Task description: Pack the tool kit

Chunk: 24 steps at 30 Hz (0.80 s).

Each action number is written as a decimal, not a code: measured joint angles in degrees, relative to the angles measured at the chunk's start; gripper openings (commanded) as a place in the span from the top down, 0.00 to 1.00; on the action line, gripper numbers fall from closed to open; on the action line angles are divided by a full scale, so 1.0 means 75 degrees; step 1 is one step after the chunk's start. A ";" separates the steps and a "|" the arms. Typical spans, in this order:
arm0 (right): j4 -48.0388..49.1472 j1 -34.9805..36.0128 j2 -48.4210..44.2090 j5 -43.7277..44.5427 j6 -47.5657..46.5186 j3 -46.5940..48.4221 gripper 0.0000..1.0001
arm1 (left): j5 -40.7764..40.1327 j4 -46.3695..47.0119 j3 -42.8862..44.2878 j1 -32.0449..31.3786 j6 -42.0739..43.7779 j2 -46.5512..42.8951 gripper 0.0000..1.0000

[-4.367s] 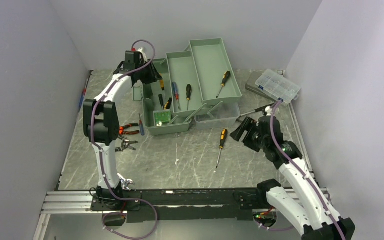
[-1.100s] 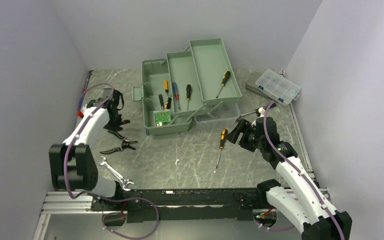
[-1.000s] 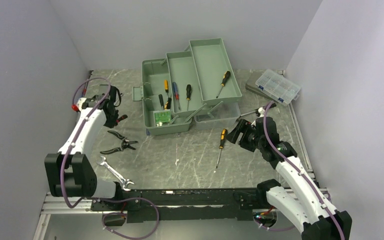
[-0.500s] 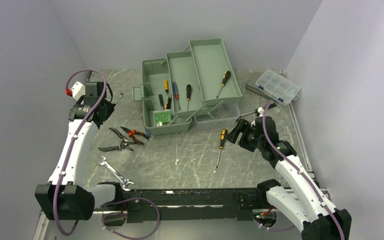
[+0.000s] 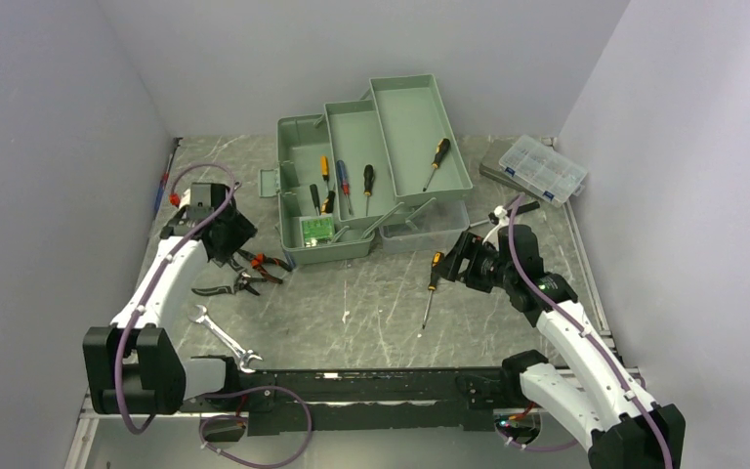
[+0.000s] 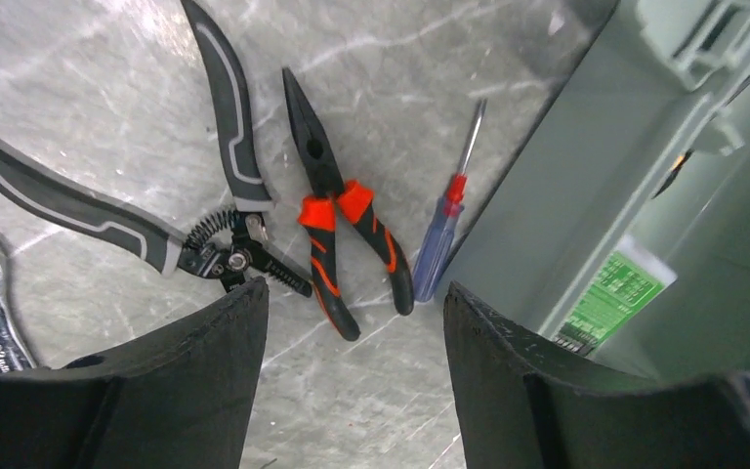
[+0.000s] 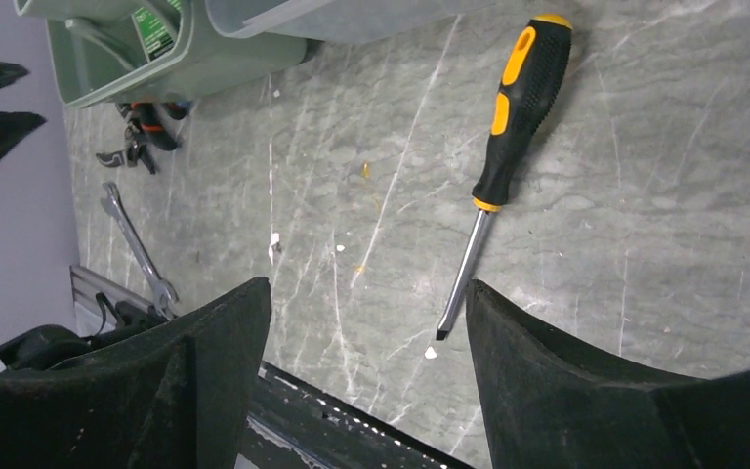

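Observation:
The sage-green toolbox stands open at the back with its trays folded out and several screwdrivers inside. My left gripper is open and empty, just left of the toolbox. In the left wrist view the gripper hovers over the red-handled pliers, a grey wire stripper and a blue screwdriver lying against the toolbox wall. My right gripper is open and empty beside a yellow-and-black screwdriver on the table. In the right wrist view the screwdriver lies ahead of the jaws.
A silver wrench lies near the left arm's base. A clear compartment organizer sits at the back right on a grey lid. A blue-handled tool lies along the left wall. Grey walls close in three sides.
My left arm came away from the toolbox, swung out to the left and back, and now hovers over the pliers. My right gripper edged left toward the yellow-and-black screwdriver.

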 measured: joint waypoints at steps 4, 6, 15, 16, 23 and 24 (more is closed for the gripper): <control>0.0122 0.0000 0.0000 -0.0134 -0.0070 0.0012 0.27 | 0.0425 0.0428 -0.0624 -0.0003 -0.0166 0.0035 0.32; 0.0184 0.0000 0.0000 -0.0195 -0.0073 0.0012 0.27 | 0.0560 0.0487 -0.0697 -0.0003 -0.0356 0.0224 0.35; 0.0289 0.0000 -0.0006 -0.0277 -0.0070 0.0012 0.28 | 0.0466 0.0446 -0.0064 -0.0163 -0.0988 0.1693 0.08; 0.0289 0.0000 -0.0009 -0.0280 -0.0073 0.0012 0.28 | 0.0466 0.0460 0.0000 -0.0178 -0.1026 0.1813 0.09; 0.0286 0.0000 -0.0038 -0.0277 -0.0073 0.0012 0.28 | 0.0256 0.0382 0.0029 -0.0227 -0.1687 0.2337 0.21; 0.0283 0.0000 -0.0044 -0.0277 -0.0073 0.0012 0.28 | 0.0245 0.0382 0.0026 -0.0227 -0.1749 0.2410 0.21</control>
